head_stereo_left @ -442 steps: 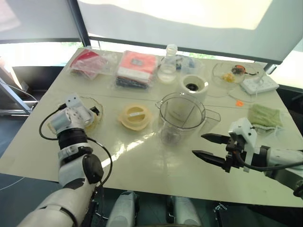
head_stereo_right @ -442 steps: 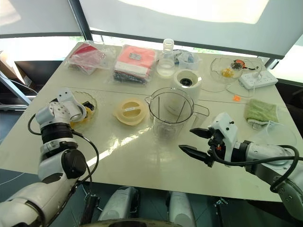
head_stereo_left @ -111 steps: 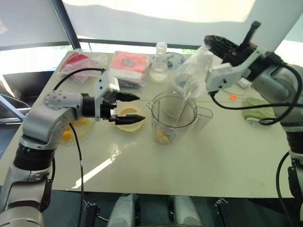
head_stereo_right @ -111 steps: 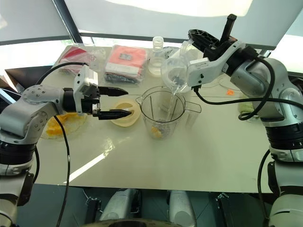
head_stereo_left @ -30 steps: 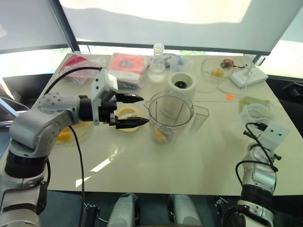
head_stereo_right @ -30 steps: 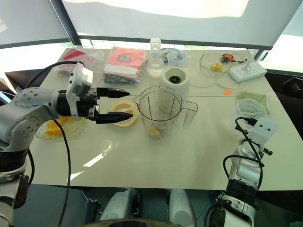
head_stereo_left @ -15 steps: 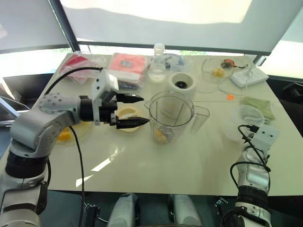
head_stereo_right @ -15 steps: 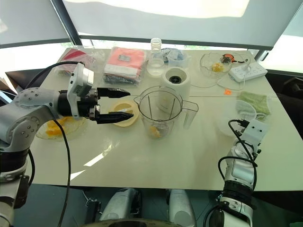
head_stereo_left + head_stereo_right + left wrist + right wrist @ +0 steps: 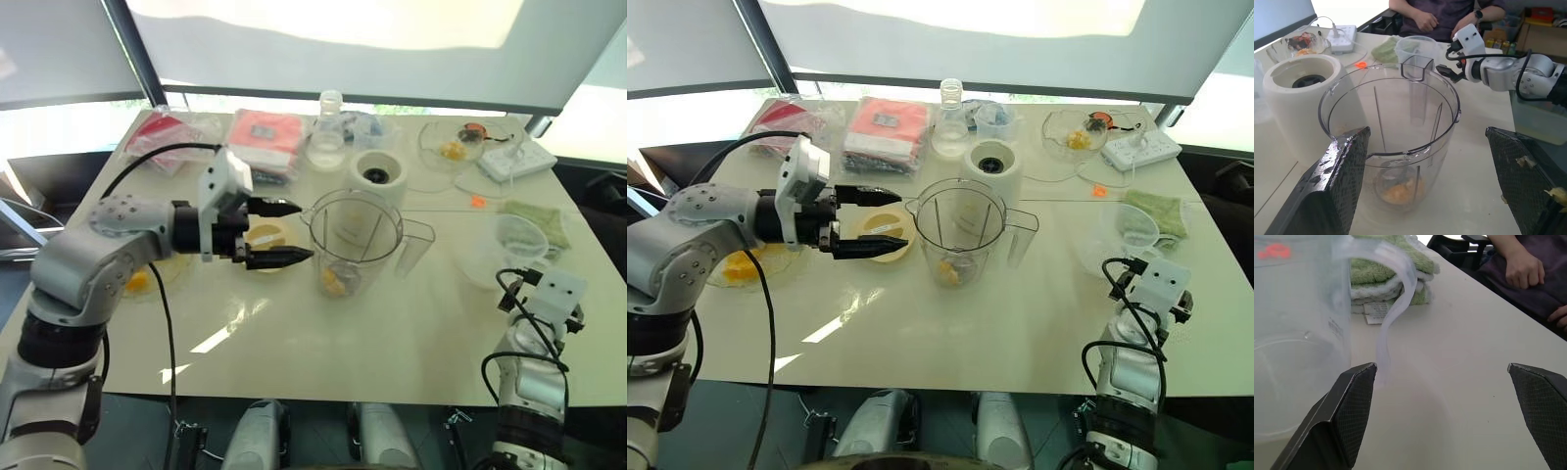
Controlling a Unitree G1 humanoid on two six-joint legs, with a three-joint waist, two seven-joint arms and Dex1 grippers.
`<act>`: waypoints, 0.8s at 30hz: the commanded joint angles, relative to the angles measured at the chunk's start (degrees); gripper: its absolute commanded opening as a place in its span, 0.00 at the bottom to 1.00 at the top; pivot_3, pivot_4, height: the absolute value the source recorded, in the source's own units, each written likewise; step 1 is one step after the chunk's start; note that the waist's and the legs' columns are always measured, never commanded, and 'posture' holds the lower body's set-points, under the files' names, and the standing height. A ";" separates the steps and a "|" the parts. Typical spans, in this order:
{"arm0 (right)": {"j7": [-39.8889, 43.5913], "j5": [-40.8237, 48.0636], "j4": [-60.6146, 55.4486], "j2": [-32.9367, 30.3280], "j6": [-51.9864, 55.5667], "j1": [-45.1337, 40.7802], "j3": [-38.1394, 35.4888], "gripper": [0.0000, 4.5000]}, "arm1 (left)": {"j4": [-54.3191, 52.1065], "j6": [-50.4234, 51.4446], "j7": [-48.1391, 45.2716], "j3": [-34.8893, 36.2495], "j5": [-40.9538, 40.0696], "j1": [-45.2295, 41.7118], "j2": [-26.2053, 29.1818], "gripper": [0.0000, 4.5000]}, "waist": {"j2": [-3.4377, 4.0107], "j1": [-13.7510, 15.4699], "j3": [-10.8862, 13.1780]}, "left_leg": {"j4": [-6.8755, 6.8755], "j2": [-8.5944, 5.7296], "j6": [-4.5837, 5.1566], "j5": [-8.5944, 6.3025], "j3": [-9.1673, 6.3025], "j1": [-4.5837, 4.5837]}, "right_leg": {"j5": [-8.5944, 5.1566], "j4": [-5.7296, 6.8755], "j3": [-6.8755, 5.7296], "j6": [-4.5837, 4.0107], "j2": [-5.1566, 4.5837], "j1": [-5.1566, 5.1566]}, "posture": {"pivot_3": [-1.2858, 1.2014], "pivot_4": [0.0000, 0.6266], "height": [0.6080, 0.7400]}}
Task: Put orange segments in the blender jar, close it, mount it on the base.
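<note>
Blender jar (image 9: 358, 242) stood upright near the middle of the desk (image 9: 323, 333), open-topped, handle toward the robot's right; orange segments (image 9: 1399, 190) lay at its bottom around the blade. The base (image 9: 377, 177) stood just behind the jar, dark socket up, close to it but whether touching could not be told. Pale yellow lid (image 9: 884, 231) lay flat on the desk just left of the jar. Left gripper (image 9: 289, 233) hung level to the left of the jar, above the lid, pointing at the jar wall; its fingers (image 9: 1337, 186) were spread wide, holding nothing, with bits of pulp on one pad. Right gripper (image 9: 1442, 416) sat low at the desk edge well to the right of the jar, fingers spread wide and empty, just beside a small clear cup (image 9: 1122, 232). A folded green cloth (image 9: 1156, 211) lay behind that cup. Further left of the jar, past the lid, a clear plate (image 9: 745, 266) carried more orange pieces. Behind the base stood a narrow-necked clear bottle (image 9: 325, 140). A seated person (image 9: 1449, 17) showed beyond the desk on the jar's right
</note>
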 commanded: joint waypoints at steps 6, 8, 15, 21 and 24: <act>1.07 -0.78 -14.09 -0.13 4.25 4.35 0.76 0.99 | 0.52 -2.04 -1.20 0.29 0.91 -1.69 -0.33 0.87 | 0.00 0.10 0.00 | -0.02 0.01 0.00 0.00 -0.01 0.00 | -0.01 0.00 -0.01 0.00 0.00 -0.01 | 0.52 0.24 1.00; 2.45 -1.06 -20.21 -0.32 6.27 6.98 1.62 0.99 | 1.51 -2.08 -1.32 0.98 0.80 -2.18 -0.30 0.87 | 0.00 0.14 0.00 | -0.02 0.01 0.00 0.00 -0.01 0.00 | -0.01 -0.01 -0.01 0.00 0.00 0.00 | 0.52 0.24 1.00; 5.91 -1.06 -39.09 -0.65 17.91 11.05 2.98 0.99 | 11.72 -6.18 -1.87 2.21 2.98 -7.01 -2.26 0.87 | -0.01 0.31 0.01 | -0.01 0.00 0.00 0.00 -0.02 -0.01 | -0.01 -0.02 -0.02 -0.01 0.01 -0.01 | 0.52 0.24 1.00; 11.31 -0.41 -55.11 -3.05 29.39 14.13 3.57 0.99 | 23.19 -13.59 -3.14 0.99 8.72 -11.38 -4.04 0.87 | -0.02 0.38 0.01 | -0.03 0.00 0.01 -0.01 -0.04 -0.04 | -0.05 -0.05 -0.06 0.04 0.02 -0.01 | 0.52 0.24 1.00; 17.70 3.86 -58.04 -8.01 31.75 13.95 0.19 0.99 | 29.43 -19.03 -4.62 -1.43 14.71 -13.11 -3.04 0.87 | -0.04 0.34 0.02 | -0.02 -0.01 0.01 -0.01 -0.02 -0.07 | -0.05 -0.16 -0.06 0.04 0.02 0.00 | 0.52 0.24 1.00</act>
